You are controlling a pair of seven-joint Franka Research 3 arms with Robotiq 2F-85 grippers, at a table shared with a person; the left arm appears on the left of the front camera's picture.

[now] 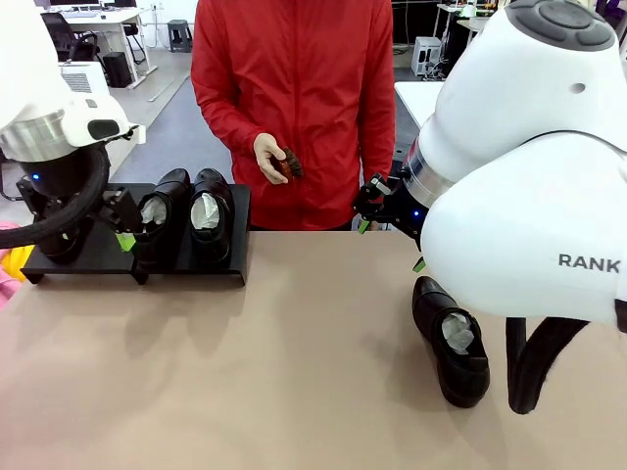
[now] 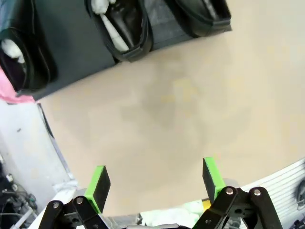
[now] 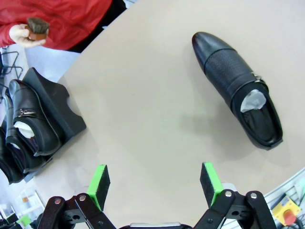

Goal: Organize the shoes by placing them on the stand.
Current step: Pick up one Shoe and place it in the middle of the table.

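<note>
Behind the light brown matte table (image 1: 294, 372) a workshop with desks and office chairs is seen, and a person in a red jacket (image 1: 294, 98) stands at the far edge. A small dark brown brush (image 1: 287, 164) is held in the person's hand (image 1: 268, 158). At the far left of the table the low flat matte black stand (image 1: 98, 257) is placed. Two glossy black leather shoes stuffed with white crumpled paper are set on its right part, side by side with a narrow gap between them: one (image 1: 162, 220) more to the left and one (image 1: 211, 217) at the right end. A third black shoe (image 2: 16, 59) is seen in the left wrist view at the other end of the stand, apart from the pair; in the front view it is mostly hidden by the left arm. The fourth black leather shoe with a perforated upper (image 1: 451, 340) lies on the bare table at the right, well apart from the stand, with the toe turned to the person. The left gripper (image 2: 155, 183) is held above the bare table just in front of the stand, its green pads spread wide and nothing between them. The right gripper (image 3: 153, 183) is also released and empty, above the table between the stand and the lone shoe.
</note>
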